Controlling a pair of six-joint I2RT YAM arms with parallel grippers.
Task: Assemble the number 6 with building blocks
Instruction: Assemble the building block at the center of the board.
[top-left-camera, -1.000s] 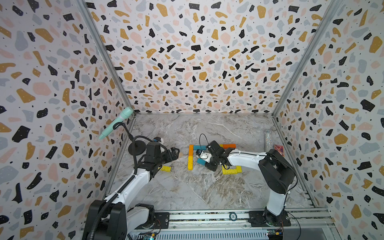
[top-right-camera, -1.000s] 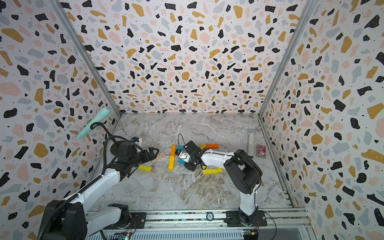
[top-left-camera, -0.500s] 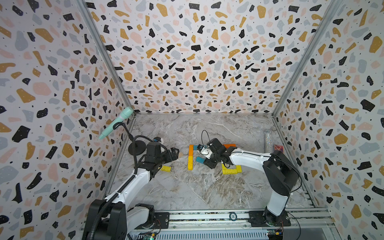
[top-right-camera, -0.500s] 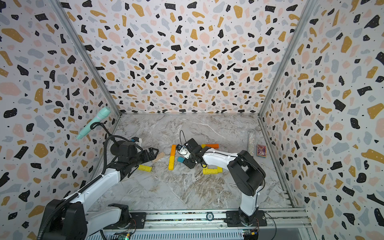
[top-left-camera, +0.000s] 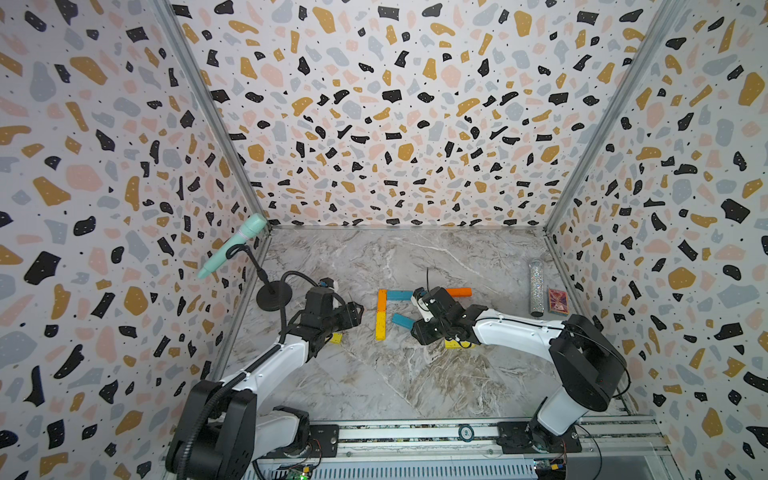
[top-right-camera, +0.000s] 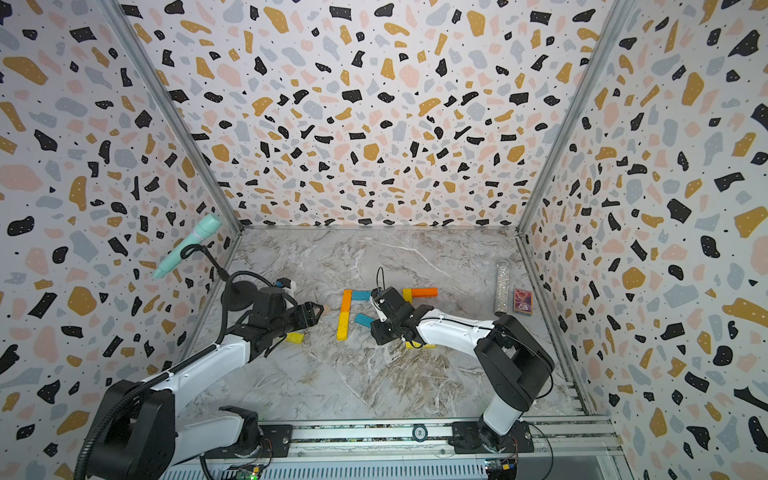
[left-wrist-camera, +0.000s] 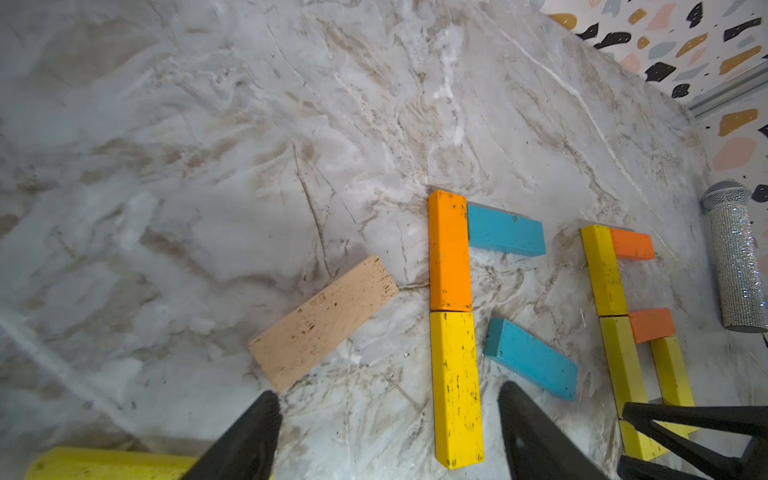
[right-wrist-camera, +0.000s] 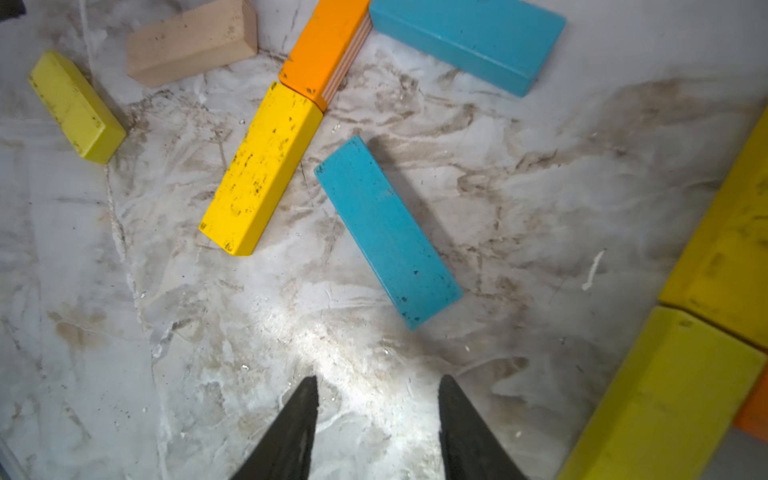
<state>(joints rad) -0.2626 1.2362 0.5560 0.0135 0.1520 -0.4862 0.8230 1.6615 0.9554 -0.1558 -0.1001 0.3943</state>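
Where the marble-patterned bench (top-left-camera: 374, 382) shows its middle, we enter the number 6 (top-left-camera: 381, 301) as unfinished. An orange flat wooden plank (left-wrist-camera: 449, 249) and a bright yellow flat wooden plank (left-wrist-camera: 456, 388) lie end to end, touching, as its long stroke. A teal-blue flat wooden plank (left-wrist-camera: 505, 230) butts the orange one's side at a right angle, at the end nearer the back wall.

Item: a second teal-blue plank (right-wrist-camera: 386, 232), flat and skewed, just beside the yellow one with a thin gap between.

Item: a plain pale wooden plank (left-wrist-camera: 324, 324), aslant on the stroke's other side, one corner near the joint.

Item: a short yellow-green block (right-wrist-camera: 77, 106), farther out on that same side.

Item: a cluster of yellow and orange planks (left-wrist-camera: 604, 270), beyond the teal pair, laid edge to edge.

Item: left hand (left-wrist-camera: 386, 388), fingers wide, nothing between them, near the pale plank.

Item: right hand (right-wrist-camera: 378, 378), fingers partly spread, empty, pointed at the skewed teal plank and clear of it.

Against the wall past the cluster we note a glittery silver cylinder (top-left-camera: 536, 291) and a red patterned card box (top-left-camera: 558, 300), side by side.
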